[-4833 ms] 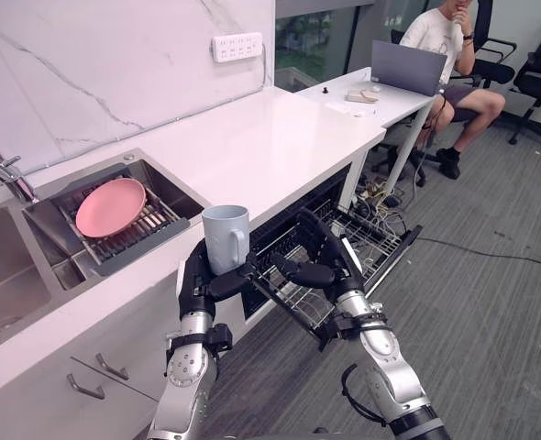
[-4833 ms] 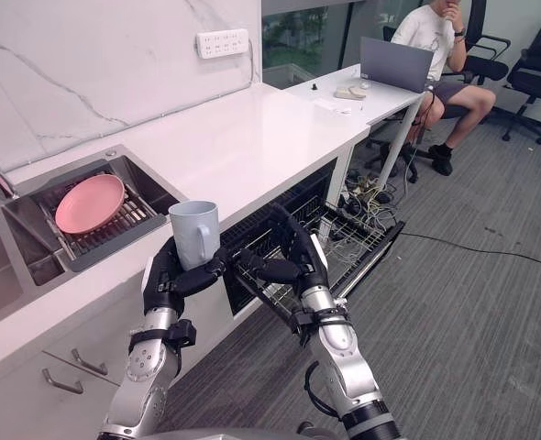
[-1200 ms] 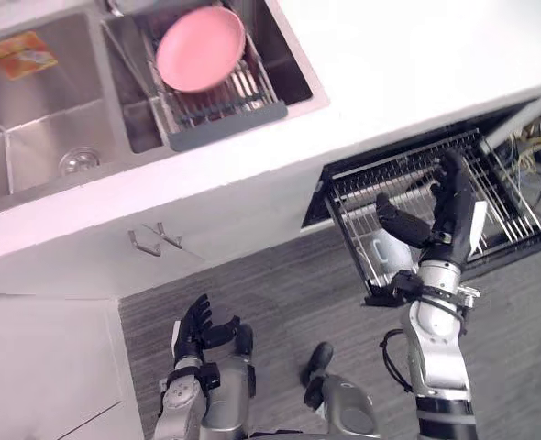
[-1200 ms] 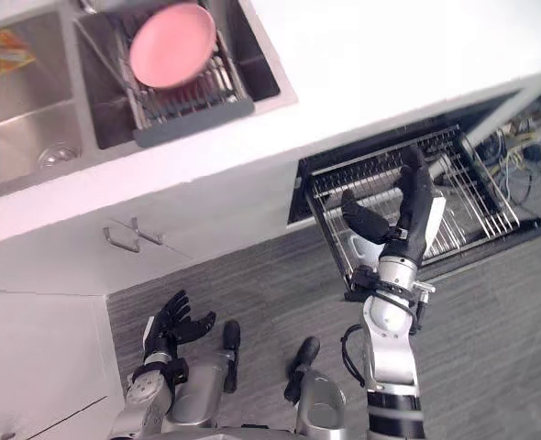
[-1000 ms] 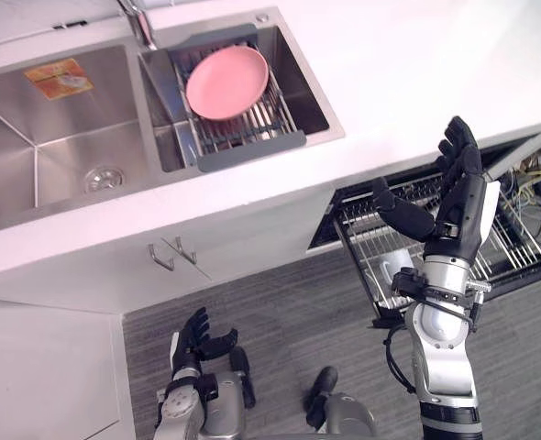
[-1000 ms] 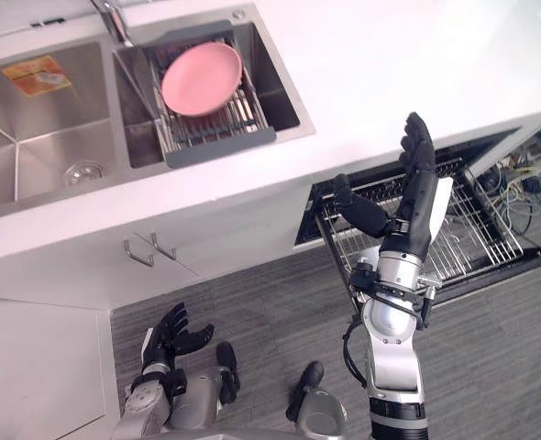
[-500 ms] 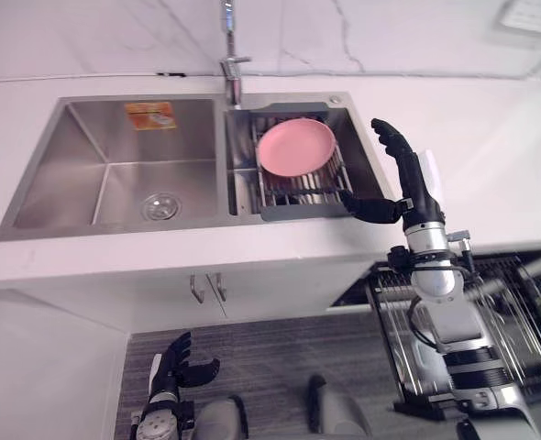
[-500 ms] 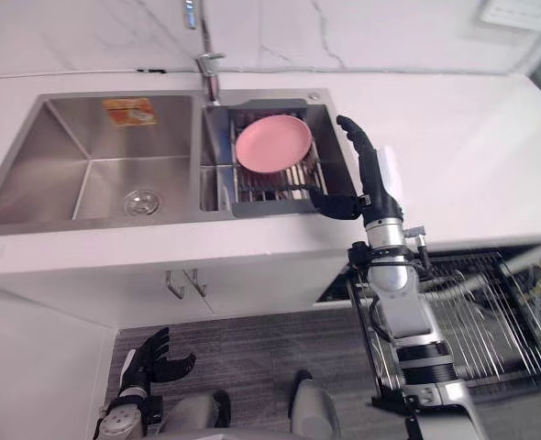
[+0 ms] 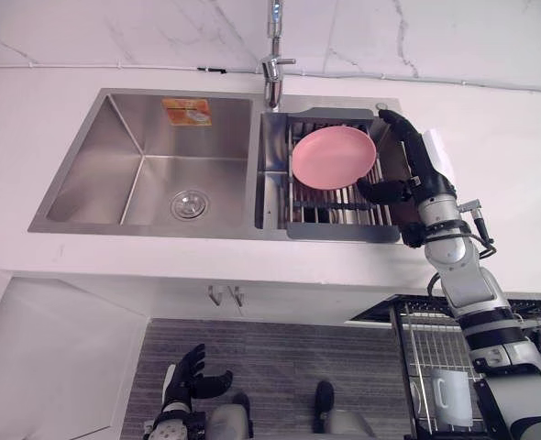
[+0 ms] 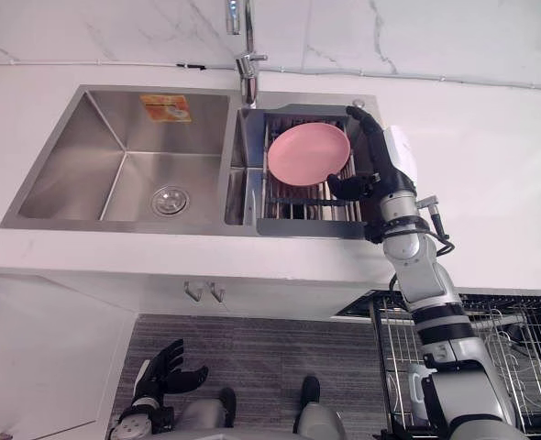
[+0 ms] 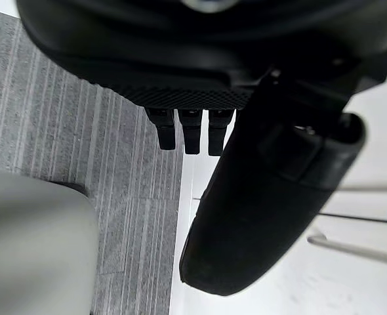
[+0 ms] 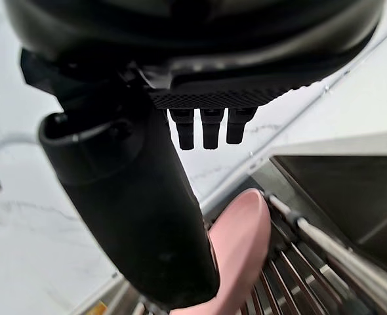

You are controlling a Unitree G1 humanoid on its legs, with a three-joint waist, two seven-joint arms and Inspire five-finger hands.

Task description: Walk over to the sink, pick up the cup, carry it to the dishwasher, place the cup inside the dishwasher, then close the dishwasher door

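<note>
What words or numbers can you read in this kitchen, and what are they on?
Sticker, orange and yellow, at the back of the left sink basin: it has print, but it is too small to read.
Pink plate on the rack in the right basin: plain, no words or numbers.
Nothing else here has writing that can be read.

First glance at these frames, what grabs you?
The round pink plate lies on the grey drying rack in the right basin of the stainless steel sink, the open right hand raised beside it. Lower right, the pale cup sits in the pulled-out wire dishwasher rack.
</note>
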